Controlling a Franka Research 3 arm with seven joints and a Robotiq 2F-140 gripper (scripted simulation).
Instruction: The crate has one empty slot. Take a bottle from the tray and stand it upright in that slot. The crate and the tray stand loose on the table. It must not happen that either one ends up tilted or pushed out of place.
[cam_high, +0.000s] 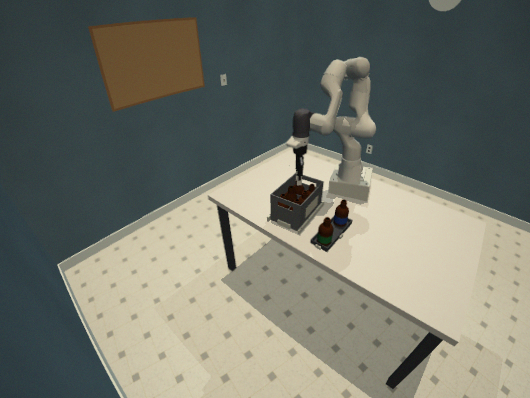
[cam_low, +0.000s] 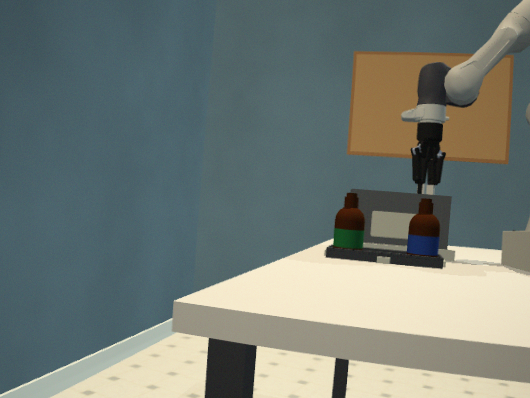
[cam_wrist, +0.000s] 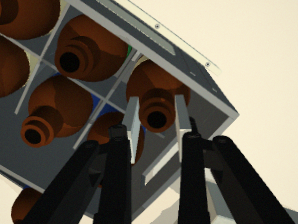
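My gripper (cam_high: 299, 181) (cam_low: 426, 190) (cam_wrist: 157, 108) points down at the crate (cam_high: 287, 217) (cam_low: 400, 200) (cam_wrist: 197, 120) and is shut on the neck of a brown bottle (cam_wrist: 157, 82). That bottle's body is within a corner compartment of the crate; its base is hidden, so I cannot tell whether it touches the floor. Other brown bottles stand in the compartments around it. The black tray (cam_high: 339, 232) (cam_low: 410, 261) holds two upright brown bottles, one with a green label (cam_high: 325, 236) (cam_low: 349, 235) and one with a blue label (cam_high: 342, 215) (cam_low: 424, 240).
The crate wall beside the held bottle stands close to my fingers, and a neighbouring bottle (cam_wrist: 80, 47) is on the other side of a divider. The tray lies beside the crate on the white table (cam_high: 410, 260) (cam_low: 325, 300). The arm's base (cam_high: 347, 190) stands behind them.
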